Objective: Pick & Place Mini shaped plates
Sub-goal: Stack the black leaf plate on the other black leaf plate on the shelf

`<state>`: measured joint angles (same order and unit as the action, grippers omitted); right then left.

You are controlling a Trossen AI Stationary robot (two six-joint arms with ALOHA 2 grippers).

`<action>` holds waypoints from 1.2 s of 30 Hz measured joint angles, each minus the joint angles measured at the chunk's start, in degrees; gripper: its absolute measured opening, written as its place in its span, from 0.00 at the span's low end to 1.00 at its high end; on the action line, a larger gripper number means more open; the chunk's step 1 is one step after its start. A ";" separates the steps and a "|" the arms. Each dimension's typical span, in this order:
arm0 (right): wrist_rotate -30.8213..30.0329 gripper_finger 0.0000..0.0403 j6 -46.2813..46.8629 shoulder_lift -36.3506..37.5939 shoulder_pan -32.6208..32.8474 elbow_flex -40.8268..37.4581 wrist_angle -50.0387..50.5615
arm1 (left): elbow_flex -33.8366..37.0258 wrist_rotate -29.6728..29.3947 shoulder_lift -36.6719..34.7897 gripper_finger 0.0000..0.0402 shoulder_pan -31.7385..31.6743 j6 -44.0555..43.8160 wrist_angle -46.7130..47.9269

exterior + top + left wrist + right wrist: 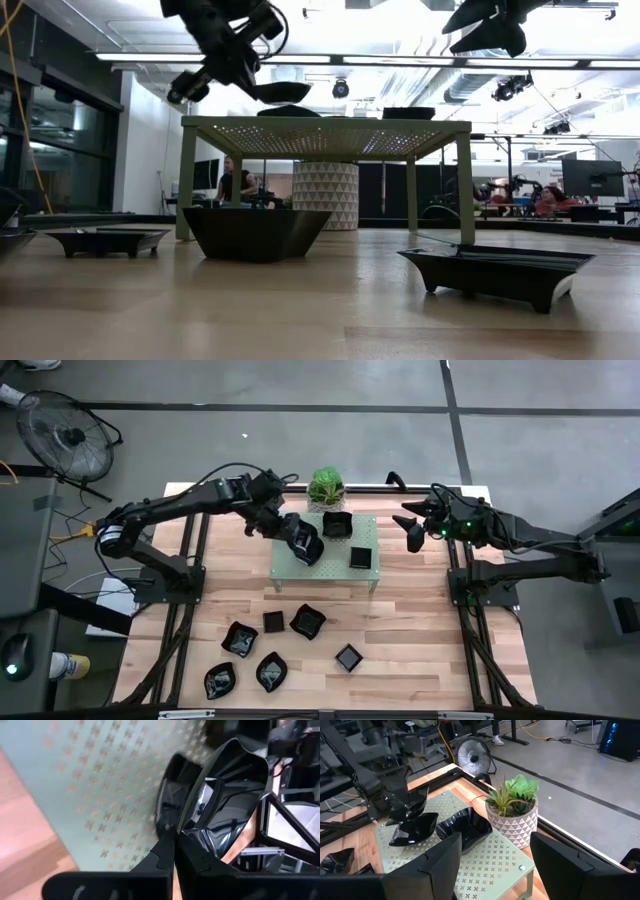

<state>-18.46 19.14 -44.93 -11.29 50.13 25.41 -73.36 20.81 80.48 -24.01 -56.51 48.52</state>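
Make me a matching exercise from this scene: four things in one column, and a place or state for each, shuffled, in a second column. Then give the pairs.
1. left gripper
2. right gripper
3. potted plant
4. pale green rack

A. open, holding nothing, beside the rack
B. stands on the table, three dishes resting on it
C. at the table's far edge, behind the rack
D. shut on a black dish, above the rack

Pairs: 1-D, 2-A, 3-C, 4-B

Plate (225, 805) rim cut off by frame top, rack (100, 795) blurred.
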 joint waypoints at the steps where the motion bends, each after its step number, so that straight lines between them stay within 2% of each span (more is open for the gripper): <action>1: 0.00 0.58 -0.04 0.00 0.00 0.00 0.00 | -0.79 -0.32 0.39 0.00 0.00 0.41 0.03; 7: 0.00 0.58 -0.03 0.00 0.00 0.00 0.00 | -3.59 0.43 3.54 0.00 0.00 1.72 4.69; 16: 0.45 0.58 -0.04 0.00 0.00 0.00 0.00 | -3.63 2.58 4.82 0.00 0.02 1.83 4.06; 36: 0.90 0.58 -0.10 0.00 0.02 0.00 0.04 | -3.63 0.07 6.06 0.00 0.09 -2.30 3.99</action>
<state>-17.56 19.05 -44.93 -11.27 50.13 25.45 -76.99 20.88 86.54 -23.92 -58.81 52.51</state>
